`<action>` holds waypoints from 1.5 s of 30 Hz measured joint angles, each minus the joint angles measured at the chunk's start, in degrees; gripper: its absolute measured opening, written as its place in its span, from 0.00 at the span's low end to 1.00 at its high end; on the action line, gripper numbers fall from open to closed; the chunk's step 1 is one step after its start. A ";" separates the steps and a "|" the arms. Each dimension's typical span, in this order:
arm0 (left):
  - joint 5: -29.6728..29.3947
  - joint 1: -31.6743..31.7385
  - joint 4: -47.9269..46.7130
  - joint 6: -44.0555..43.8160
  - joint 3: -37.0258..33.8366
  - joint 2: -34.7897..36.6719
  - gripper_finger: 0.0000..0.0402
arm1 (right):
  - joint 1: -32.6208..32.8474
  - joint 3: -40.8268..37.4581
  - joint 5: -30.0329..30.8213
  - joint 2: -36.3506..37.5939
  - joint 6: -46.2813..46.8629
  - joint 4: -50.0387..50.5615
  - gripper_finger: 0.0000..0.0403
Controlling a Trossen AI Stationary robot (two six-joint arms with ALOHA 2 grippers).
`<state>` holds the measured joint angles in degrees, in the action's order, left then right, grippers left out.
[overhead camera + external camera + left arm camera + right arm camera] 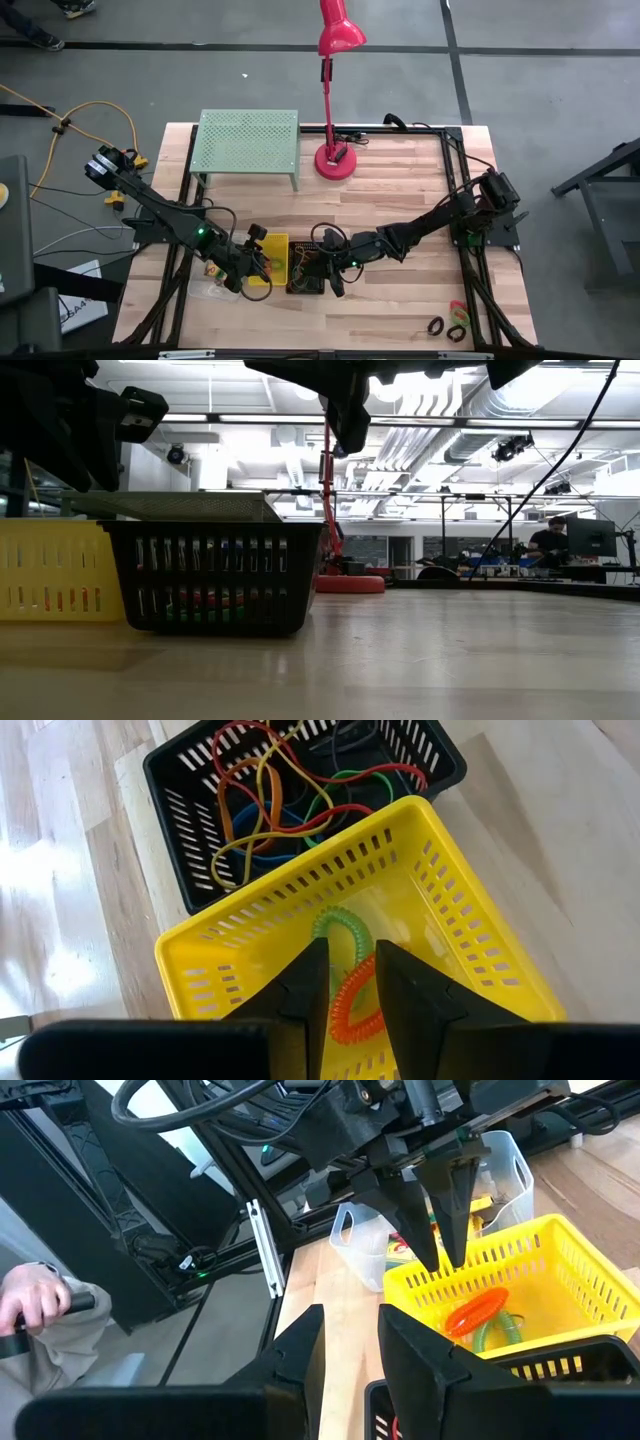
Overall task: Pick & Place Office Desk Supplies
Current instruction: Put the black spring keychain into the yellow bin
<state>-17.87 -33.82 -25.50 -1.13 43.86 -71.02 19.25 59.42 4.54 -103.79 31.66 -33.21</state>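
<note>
My left fingers (345,990) stand a little apart over the yellow bin (480,935), gripping nothing; an orange coil loop (352,1005) and a green coil loop (340,925) lie on its floor below. My right fingers (350,1345) hang parted and empty above the black mesh bin (305,268), which touches the yellow one on the worktop (400,210) and holds tangled coloured loops (290,790).
</note>
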 joint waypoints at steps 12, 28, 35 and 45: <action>-0.31 0.00 4.95 3.64 0.00 -0.02 0.20 | 0.00 0.00 -2.24 -0.01 0.00 1.22 0.21; -0.36 4.38 27.95 19.32 0.00 -0.02 0.20 | 7.04 0.02 -9.04 -0.02 2.54 20.84 0.21; 0.13 8.24 30.47 19.26 0.00 -0.02 0.20 | 13.63 0.03 -2.34 1.17 8.56 29.71 0.21; 0.17 11.68 30.57 16.28 0.00 -0.02 0.20 | 22.48 0.04 1.24 4.52 32.25 48.40 0.21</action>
<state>-17.69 -22.15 5.07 15.15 43.86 -71.05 41.73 59.46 5.78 -99.27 63.91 15.19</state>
